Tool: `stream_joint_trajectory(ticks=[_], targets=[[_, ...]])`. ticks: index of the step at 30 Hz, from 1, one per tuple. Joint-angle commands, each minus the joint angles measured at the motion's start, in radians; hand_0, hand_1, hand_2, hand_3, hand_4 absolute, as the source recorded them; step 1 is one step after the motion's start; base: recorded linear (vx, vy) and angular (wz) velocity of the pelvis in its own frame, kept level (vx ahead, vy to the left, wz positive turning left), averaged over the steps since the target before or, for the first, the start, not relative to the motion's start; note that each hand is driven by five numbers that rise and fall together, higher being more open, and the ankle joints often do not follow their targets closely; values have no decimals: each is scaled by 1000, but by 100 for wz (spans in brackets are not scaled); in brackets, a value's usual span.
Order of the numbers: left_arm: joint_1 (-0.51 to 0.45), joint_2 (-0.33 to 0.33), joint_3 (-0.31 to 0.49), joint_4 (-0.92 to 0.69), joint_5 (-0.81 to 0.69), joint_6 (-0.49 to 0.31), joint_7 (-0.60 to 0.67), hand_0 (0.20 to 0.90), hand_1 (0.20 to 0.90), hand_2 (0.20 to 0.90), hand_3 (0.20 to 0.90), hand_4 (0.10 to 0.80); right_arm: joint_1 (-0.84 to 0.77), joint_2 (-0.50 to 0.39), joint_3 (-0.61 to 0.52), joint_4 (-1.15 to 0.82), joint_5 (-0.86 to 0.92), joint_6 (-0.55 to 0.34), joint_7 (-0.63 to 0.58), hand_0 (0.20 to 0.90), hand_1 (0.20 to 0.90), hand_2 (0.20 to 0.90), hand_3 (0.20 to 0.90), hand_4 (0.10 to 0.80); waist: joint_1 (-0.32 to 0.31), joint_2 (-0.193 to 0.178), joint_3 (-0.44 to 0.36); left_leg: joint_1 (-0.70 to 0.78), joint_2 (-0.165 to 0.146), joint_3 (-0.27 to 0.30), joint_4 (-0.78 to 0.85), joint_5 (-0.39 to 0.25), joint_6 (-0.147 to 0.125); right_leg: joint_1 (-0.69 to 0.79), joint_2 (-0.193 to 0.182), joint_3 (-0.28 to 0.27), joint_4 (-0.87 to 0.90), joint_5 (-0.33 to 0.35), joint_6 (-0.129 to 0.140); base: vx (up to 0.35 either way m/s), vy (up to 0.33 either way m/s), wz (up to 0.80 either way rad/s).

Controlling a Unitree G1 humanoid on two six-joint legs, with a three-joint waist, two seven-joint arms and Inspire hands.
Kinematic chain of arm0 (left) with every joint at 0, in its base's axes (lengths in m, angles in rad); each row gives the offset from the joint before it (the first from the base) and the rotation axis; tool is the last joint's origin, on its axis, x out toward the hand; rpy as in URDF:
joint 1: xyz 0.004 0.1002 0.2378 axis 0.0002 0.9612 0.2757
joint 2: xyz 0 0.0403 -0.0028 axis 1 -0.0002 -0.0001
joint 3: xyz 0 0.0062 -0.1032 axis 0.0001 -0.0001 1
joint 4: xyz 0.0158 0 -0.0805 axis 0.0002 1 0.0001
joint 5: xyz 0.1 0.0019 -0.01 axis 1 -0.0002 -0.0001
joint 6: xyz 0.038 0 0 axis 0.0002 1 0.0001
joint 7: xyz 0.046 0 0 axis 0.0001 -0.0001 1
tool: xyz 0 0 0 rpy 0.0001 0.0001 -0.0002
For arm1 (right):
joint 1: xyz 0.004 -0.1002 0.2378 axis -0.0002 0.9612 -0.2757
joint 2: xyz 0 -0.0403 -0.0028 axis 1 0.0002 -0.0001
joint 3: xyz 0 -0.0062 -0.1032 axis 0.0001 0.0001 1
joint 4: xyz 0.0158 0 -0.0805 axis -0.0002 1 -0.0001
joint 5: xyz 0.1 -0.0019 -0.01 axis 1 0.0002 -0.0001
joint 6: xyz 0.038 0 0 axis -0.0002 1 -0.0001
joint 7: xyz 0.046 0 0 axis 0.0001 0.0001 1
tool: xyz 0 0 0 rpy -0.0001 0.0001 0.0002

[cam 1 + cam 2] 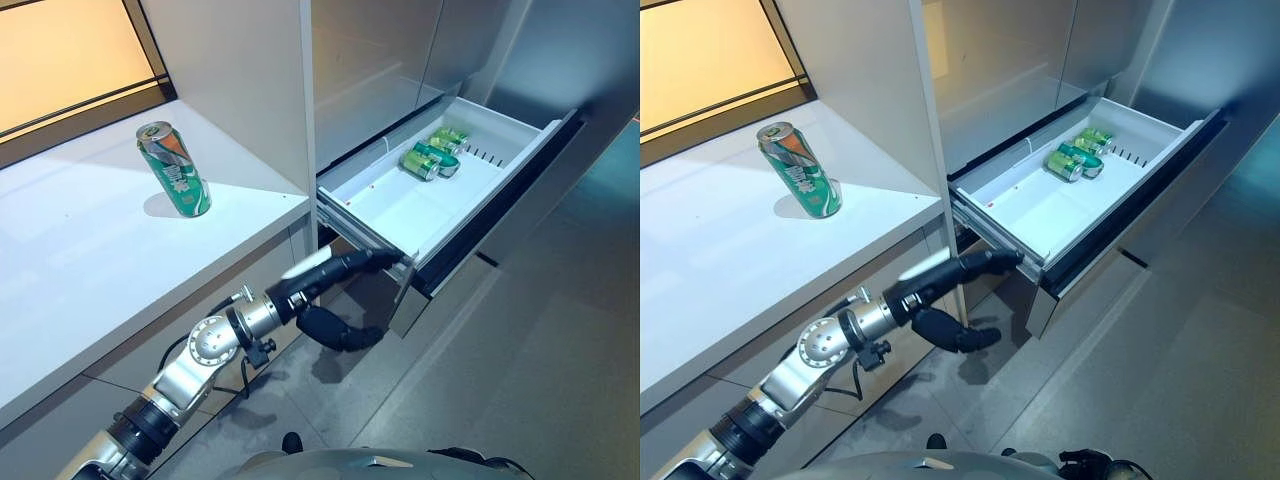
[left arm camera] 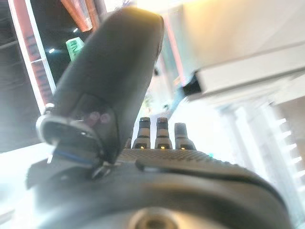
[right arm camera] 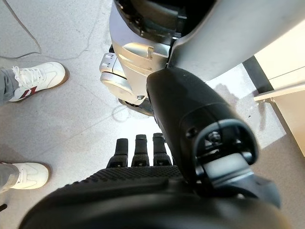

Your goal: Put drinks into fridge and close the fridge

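A green drink can [image 1: 175, 170] stands upright on the white counter [image 1: 80, 260] at the left. The white fridge drawer [image 1: 415, 212] is pulled out to the right, with several green cans [image 1: 432, 160] lying at its far end. My left hand [image 1: 340, 272] reaches across below the counter. Its straight fingers [image 1: 385, 259] are close to the drawer's near front corner and its thumb [image 1: 345, 335] hangs apart underneath, holding nothing. My right hand [image 3: 138, 152] shows in its wrist view, with fingers straight, pointing down at the floor and empty.
A tall cabinet panel [image 1: 250, 80] rises between the counter and the drawer. Grey floor [image 1: 520, 370] spreads in front of the drawer. A person's white shoes [image 3: 38, 78] stand on the floor near my right side.
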State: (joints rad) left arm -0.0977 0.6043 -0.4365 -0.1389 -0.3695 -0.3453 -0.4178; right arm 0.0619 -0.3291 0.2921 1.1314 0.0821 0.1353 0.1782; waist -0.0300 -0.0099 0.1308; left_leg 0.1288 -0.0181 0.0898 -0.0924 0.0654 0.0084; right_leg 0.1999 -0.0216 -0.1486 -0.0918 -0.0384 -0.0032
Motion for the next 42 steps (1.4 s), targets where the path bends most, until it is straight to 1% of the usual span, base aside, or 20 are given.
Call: stream_joint_trajectory(ticks=[1,4,7,8,9,10,11,12,13,17,20,23,25,26,29,30,31,33,37,42], targets=[[-137,-9,105,-117,-55,-97,125,900,900,900,900,800,-21,55,11,-22,65,-40,16,900,900,900,900,800,29,11,-27,10,-6,-91,5,-134,-4,-63,-14,5,20,11,85,9,-14,4],[-152,12,175,-131,-12,-126,231,900,900,900,900,800,-13,59,9,-3,79,-63,11,900,900,900,900,800,41,9,-32,6,-9,-100,5,-133,-5,-60,-13,1,17,10,81,6,-10,3],[-153,10,223,-143,13,-130,278,900,900,900,900,800,-13,64,5,13,85,-74,10,900,900,900,900,800,48,7,-37,4,-10,-107,5,-133,-5,-60,-12,-1,16,7,79,8,-9,4],[-153,9,251,-146,38,-144,334,900,900,900,900,800,-14,68,4,27,89,-82,8,900,900,900,900,800,52,6,-40,3,-11,-111,5,-132,-6,-60,-11,-2,17,7,77,14,-13,11],[-153,8,257,-147,41,-146,340,900,900,900,900,800,-15,69,4,30,91,-84,7,900,900,900,900,800,53,6,-41,3,-11,-112,5,-132,-6,-60,-11,-2,17,6,77,18,-14,17],[-153,0,287,-149,110,-164,399,900,900,900,900,800,-17,74,4,42,96,-90,5,900,900,900,900,800,57,4,-43,3,-11,-114,5,-132,-6,-58,-11,-3,16,4,75,12,-9,14],[-153,1,293,-149,131,-167,419,900,900,900,900,800,-17,75,3,44,95,-91,5,900,900,900,900,800,58,4,-44,3,-11,-114,5,-133,-6,-58,-11,-4,17,4,75,19,-13,13],[-158,7,310,-144,151,-185,485,900,900,900,900,800,-16,78,-1,51,95,-96,3,900,900,900,900,800,59,2,-47,4,-12,-117,5,-133,-6,-57,-10,-3,16,3,74,14,-8,5],[-159,6,320,-145,148,-189,493,900,900,900,900,800,-17,78,0,54,98,-98,3,900,900,900,900,800,60,2,-48,4,-12,-118,5,-133,-6,-57,-10,-3,16,2,74,0,0,0],[-153,-5,397,-145,218,-245,636,900,900,900,900,800,-12,87,-1,63,102,-106,1,900,900,900,900,800,63,-3,-55,6,-14,-123,5,-136,-6,-54,-9,-1,14,-2,71,17,-4,1],[-147,-11,429,-143,272,-250,723,900,900,900,900,800,-9,89,-3,61,100,-104,0,900,900,900,900,800,63,-4,-58,7,-14,-125,5,-138,-8,-52,-8,-1,14,-4,70,0,0,0],[-133,-17,469,-115,343,-201,838,900,900,900,900,800,-6,92,-6,58,93,-101,0,900,900,900,900,800,63,-5,-61,10,-15,-129,5,-139,-9,-50,-7,0,14,-6,68,0,0,0],[-126,-19,477,-97,348,-170,869,900,900,900,900,800,-5,92,-8,57,90,-99,0,900,900,900,900,800,63,-5,-63,12,-16,-130,5,-140,-9,-48,-6,1,13,-7,67,8,1,2],[-119,-23,487,-71,337,-128,899,900,900,900,900,800,-5,91,-8,57,88,-97,2,900,900,900,900,800,63,-4,-63,13,-16,-130,5,-140,-9,-47,-5,1,14,-7,67,13,2,3],[-110,-30,493,-29,304,-62,909,900,900,900,900,800,-7,90,-13,54,83,-91,4,900,900,900,900,800,63,-3,-64,15,-15,-131,6,-140,-9,-44,-5,1,14,-8,66,5,1,1],[-105,-36,497,-5,278,-17,914,900,900,900,900,800,-9,88,-14,56,82,-89,6,900,900,900,900,800,63,-2,-65,16,-15,-130,7,-140,-9,-43,-5,1,14,-8,66,0,0,0],[-100,-42,499,10,268,5,914,900,900,900,900,800,-12,87,-15,55,84,-86,5,900,900,900,900,800,63,-2,-65,17,-15,-130,7,-140,-10,-43,-5,-1,14,-9,66,0,0,0],[-99,-50,500,29,251,20,914,900,900,900,900,800,-14,88,-18,51,81,-79,5,900,900,900,900,800,62,-2,-65,18,-15,-129,7,-141,-9,-42,-4,0,14,-10,66,0,0,0],[-102,-70,504,65,186,83,918,900,900,900,900,800,-21,85,-20,47,80,-64,8,900,900,900,900,800,60,0,-67,21,-14,-129,7,-141,-10,-39,-4,-1,13,-10,66,0,0,0],[-117,-70,512,91,148,144,941,900,900,900,900,800,-24,83,-22,43,74,-50,11,900,900,900,900,800,56,2,-71,23,-14,-128,7,-141,-11,-37,-4,1,13,-11,67,0,0,0]])
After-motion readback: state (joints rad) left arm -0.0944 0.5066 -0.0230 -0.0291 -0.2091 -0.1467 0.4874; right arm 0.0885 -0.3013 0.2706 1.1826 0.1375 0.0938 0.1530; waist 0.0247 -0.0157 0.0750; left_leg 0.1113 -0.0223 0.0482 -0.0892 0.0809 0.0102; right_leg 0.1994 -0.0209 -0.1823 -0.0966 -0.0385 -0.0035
